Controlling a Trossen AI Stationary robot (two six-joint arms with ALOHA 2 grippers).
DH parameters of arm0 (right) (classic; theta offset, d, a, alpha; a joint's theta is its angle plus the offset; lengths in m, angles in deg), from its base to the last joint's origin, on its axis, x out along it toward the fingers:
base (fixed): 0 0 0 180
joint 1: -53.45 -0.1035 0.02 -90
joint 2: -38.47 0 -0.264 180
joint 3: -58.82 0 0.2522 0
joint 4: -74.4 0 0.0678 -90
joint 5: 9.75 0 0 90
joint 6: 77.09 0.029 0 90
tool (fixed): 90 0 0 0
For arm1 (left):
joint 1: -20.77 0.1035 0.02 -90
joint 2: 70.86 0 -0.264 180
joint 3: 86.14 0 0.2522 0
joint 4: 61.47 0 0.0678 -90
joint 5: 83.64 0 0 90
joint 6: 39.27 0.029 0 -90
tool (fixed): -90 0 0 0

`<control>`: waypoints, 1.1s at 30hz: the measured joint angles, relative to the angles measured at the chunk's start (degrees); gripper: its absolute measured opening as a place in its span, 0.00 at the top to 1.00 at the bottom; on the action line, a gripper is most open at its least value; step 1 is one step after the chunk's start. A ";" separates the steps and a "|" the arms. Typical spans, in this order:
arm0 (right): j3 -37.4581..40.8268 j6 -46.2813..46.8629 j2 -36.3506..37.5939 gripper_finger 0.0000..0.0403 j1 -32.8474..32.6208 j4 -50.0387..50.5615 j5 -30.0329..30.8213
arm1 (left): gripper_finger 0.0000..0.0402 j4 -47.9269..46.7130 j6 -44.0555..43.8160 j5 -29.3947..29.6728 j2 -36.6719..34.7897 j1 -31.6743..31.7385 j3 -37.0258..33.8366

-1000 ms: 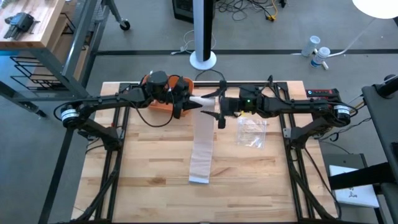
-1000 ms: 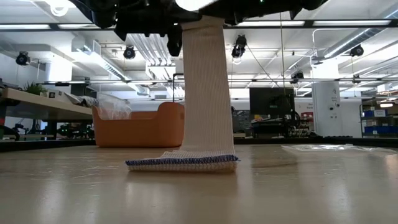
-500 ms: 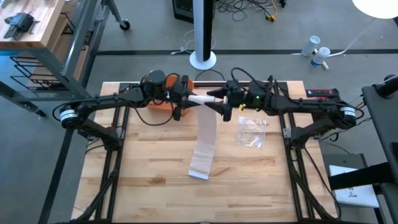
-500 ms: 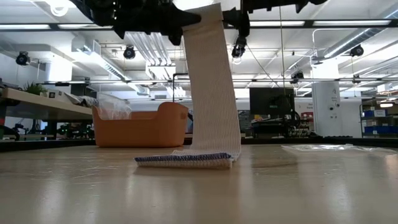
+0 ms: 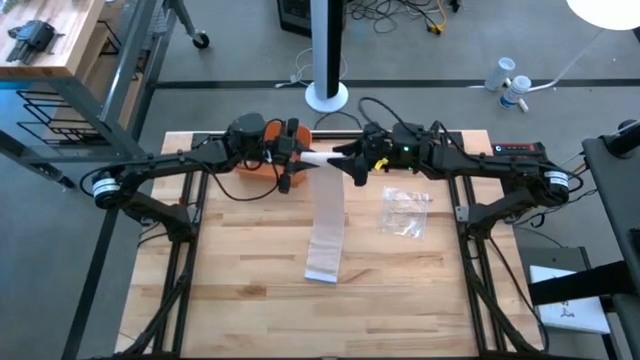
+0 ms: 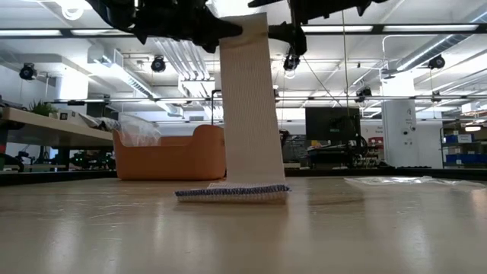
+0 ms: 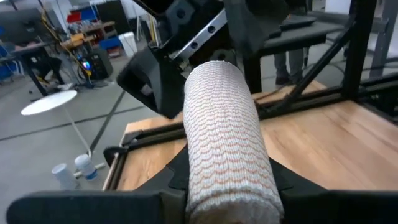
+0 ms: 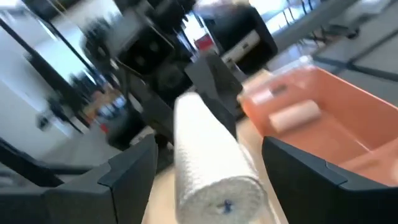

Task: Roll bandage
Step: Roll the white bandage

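Note:
A white bandage is partly wound into a roll (image 5: 322, 160) held level above the table's far middle, between my two grippers. My left gripper (image 5: 297, 160) is shut on the roll's left end. My right gripper (image 5: 350, 160) is open around its right end. The unwound strip (image 6: 247, 106) hangs straight down from the roll. Its blue-edged free end (image 6: 232, 193) lies flat on the table, also seen from above (image 5: 322, 272). My left gripper pinches the roll's left end (image 7: 230, 186) between its two fingers, coming level from the table's left, along the roll's axis. The roll is lifted clear and lies level. My right gripper has the roll's right end (image 8: 217, 186) between its two fingers, coming level from the table's right, along the axis. The strip hangs slack-straight below.
An orange bin (image 6: 171, 156) stands at the far left of centre, behind my left arm, with a wound bandage (image 8: 292, 115) inside. A clear plastic bag (image 5: 405, 212) lies on the table right of the strip. Bare wood spreads toward the near edge.
My right gripper has turned about the roll's axis and drawn a little toward the far edge. The strip has been taken up slightly: its free end has slid along the table toward the far edge while the roll stays level between both grippers.

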 joint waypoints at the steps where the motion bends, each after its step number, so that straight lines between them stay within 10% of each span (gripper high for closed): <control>1: -1.35 -1.24 -0.56 0.30 0.00 2.22 -0.02 | 0.80 -0.57 0.68 0.02 -0.05 -0.03 0.00; 33: -8.77 -12.48 -6.33 0.30 -0.04 4.44 -7.57 | 0.79 -5.99 -2.86 0.48 -4.33 0.01 0.26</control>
